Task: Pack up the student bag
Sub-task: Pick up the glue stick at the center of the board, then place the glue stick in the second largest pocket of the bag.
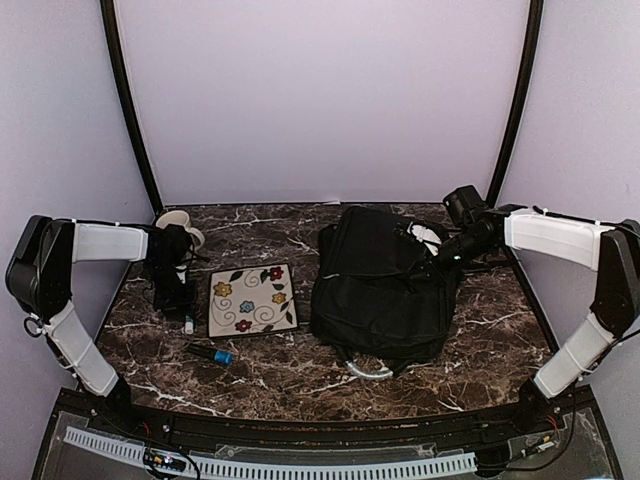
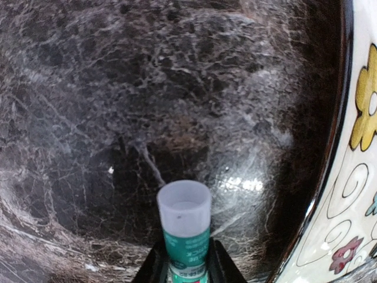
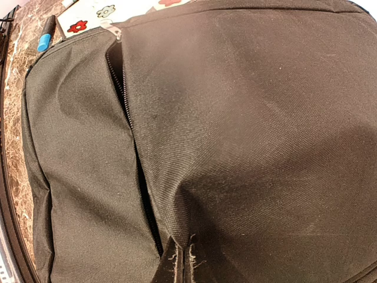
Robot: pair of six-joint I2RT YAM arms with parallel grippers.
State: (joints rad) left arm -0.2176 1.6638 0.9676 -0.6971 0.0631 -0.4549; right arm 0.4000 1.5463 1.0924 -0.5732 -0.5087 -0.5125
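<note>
The student bag [image 1: 380, 285], a large black backpack, lies flat on the right half of the marble table. My right gripper [image 1: 442, 255] is at its far right side, shut on a pinched fold of the bag's fabric [image 3: 187, 250] beside an open zipper slit [image 3: 132, 147]. At the left of the table my left gripper [image 1: 182, 308] points down. It is shut on a green glue stick [image 2: 184, 227] with a translucent white cap, and black fingers [image 2: 152, 266] press on both sides of it. The stick's cap end is close above the marble.
A square floral tile [image 1: 252, 298] lies between the arms, its edge [image 2: 359, 177] just right of the glue stick. A black marker with a blue cap [image 1: 210, 353] lies in front of the tile. A white cup [image 1: 178, 222] stands at the back left. The bag's grey loop handle [image 1: 368, 368] faces the near edge.
</note>
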